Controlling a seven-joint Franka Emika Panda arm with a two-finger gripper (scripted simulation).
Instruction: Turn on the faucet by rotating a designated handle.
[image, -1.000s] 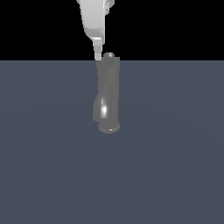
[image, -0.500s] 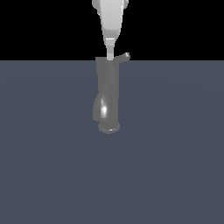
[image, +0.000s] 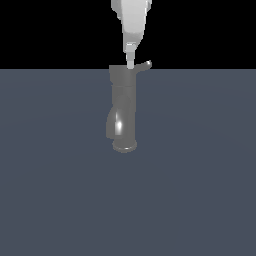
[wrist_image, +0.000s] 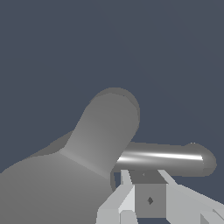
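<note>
1. My pincer (image: 130, 62) hangs at the cap of the faucet (image: 123, 112), against the handle (image: 142, 66); I cannot tell whether it is released or clenched.
2. The faucet stands upright on the surface (image: 200, 175).
3. Contact looks made; the turning seems well under way.

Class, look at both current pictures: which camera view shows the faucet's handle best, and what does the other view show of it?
The wrist view shows the handle best: it fills much of the frame as a glossy rod running sideways from the faucet cap, right by the pincer. In the exterior view the handle is only a small stub pointing toward the exterior view's right.
</note>
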